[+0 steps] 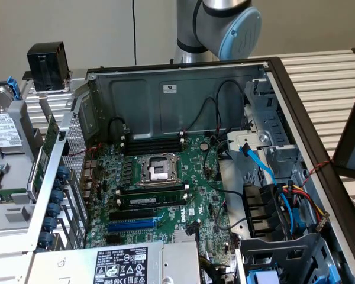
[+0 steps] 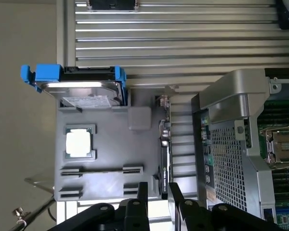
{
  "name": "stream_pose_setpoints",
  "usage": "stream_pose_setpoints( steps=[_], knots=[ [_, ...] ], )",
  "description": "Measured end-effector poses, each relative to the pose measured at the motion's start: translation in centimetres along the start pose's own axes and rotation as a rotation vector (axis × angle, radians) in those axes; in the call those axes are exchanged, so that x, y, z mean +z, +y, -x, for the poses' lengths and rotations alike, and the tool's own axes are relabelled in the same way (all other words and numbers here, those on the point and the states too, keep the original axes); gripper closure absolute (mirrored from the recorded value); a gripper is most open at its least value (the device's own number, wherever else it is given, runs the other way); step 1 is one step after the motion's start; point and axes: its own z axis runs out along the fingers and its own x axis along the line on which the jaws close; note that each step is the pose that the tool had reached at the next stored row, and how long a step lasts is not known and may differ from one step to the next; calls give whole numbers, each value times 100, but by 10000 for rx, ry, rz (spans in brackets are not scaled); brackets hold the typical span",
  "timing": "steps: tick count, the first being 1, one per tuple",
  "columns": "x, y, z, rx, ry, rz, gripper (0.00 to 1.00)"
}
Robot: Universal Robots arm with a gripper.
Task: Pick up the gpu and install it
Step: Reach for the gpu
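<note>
On the gray tray (image 2: 111, 149) beside the computer case (image 2: 231, 154), the gpu (image 2: 164, 154) stands on edge. The gripper (image 2: 159, 195) hangs open over its near end, one finger on each side. The card looks light, stiff and fragile, so it is best held by its flat faces, clear of the fan.

A plain beige wall (image 1: 59, 23) spans the top of the exterior view, with a thin black cable (image 1: 134, 29) hanging straight down it just left of centre. At the exterior view's upper right, a table (image 1: 325, 83) of pale ribbed metal slats lies under soft, even indoor light.
</note>
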Motion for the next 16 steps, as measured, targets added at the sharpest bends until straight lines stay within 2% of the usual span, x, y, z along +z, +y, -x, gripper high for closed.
stream_pose_setpoints(
  steps=[4, 5, 6, 10, 14, 16],
  knots=[
    [39, -7, -5, 0, -39, 7, 69],
    [46, -8, -6, 0, -54, 28, 69],
    [51, -11, -7, 5, -60, 89, 69],
    [74, -31, -7, 41, -49, 465, 69],
    [114, -39, -11, 63, -34, 676, 69],
    [120, -39, -12, 70, -29, 740, 69]
  ],
)
